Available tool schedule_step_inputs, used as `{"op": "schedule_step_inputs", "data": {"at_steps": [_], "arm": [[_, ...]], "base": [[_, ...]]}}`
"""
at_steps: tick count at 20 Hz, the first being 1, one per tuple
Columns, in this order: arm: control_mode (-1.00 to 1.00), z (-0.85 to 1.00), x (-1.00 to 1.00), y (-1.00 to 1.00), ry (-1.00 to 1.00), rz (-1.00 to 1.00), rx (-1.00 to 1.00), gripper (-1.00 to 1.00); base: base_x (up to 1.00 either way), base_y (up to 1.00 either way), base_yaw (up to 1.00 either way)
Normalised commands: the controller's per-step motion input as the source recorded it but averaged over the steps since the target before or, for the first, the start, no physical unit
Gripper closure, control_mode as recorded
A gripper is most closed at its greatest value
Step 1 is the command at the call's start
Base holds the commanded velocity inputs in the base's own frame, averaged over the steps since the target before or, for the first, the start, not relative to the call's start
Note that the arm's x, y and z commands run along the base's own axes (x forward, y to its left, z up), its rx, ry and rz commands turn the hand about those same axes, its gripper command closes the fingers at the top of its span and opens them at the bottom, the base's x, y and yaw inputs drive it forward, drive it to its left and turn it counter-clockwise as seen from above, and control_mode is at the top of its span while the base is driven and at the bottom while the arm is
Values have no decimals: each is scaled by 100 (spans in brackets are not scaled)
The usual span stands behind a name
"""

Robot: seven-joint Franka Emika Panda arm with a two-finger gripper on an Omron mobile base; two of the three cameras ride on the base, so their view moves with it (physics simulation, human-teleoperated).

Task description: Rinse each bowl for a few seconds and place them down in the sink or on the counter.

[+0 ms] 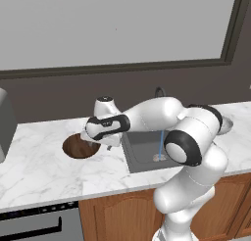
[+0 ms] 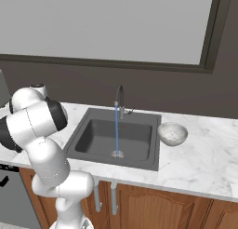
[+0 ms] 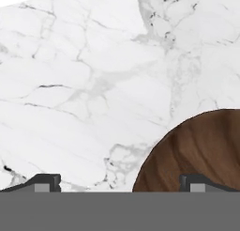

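Gripper (image 3: 117, 184) is hovering with fingers apart over the dark brown bowl (image 1: 80, 146), sitting on the counter (image 1: 39, 161) at left-centre. Water is running into the sink (image 2: 100, 137); the pale bowl (image 2: 172, 133) is sitting right of it.

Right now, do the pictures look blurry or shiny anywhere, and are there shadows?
Left base view: soft and slightly blurry, with faint shade under the gripper at the brown bowl. Right base view: even flat light, no glare on the sink or the grey-white bowl. Hand view: wood grain and counter veins clear, no shine.
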Motion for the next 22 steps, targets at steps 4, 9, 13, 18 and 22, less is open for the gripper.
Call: {"op": "schedule_step_inputs", "data": {"at_steps": [4, 9, 13, 18, 22], "arm": [[-100, -21, 17, 7, -2, 0, 1, -100], [-100, -23, 16, 6, -1, 0, 2, -100], [-100, -22, 17, 8, -1, 0, 2, -100], [-100, -23, 19, 13, 0, 0, 2, -100], [-100, -24, 20, 16, 0, 0, 1, -100]], "base": [[0, 0, 0], [0, 0, 0], [0, 0, 0], [0, 0, 0], [0, 0, 0]]}}
